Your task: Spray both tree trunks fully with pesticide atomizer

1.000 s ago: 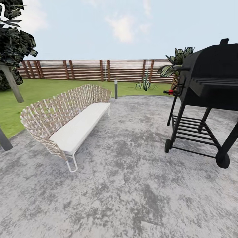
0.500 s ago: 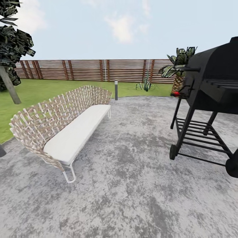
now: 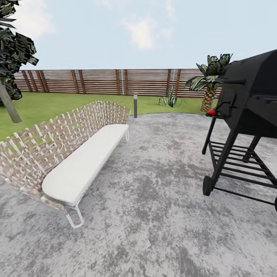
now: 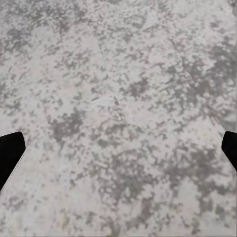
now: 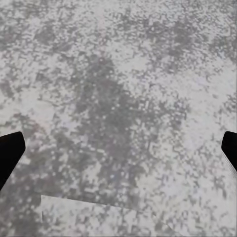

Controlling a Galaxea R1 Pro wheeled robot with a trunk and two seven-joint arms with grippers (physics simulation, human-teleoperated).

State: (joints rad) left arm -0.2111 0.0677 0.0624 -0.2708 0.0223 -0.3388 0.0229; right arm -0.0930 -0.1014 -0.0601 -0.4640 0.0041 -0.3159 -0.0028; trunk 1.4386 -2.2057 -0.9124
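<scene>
On the grey patio [image 3: 154, 200] stand a woven bench [image 3: 65, 154] and black grill [image 3: 246, 115]; both wrist views show jaws spread wide, holding nothing.

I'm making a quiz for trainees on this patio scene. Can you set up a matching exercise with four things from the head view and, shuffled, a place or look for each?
Things:
1. bench
2. grill
3. fence
4. palm

Descriptions:
A. brown horizontal slats along the far edge of the lawn
B. black, on wheels, at the right of the patio
C. woven back with a white seat, at the left of the patio
D. short, scaly trunk, standing just beyond the grill

Pairs: 1-C, 2-B, 3-A, 4-D
</scene>
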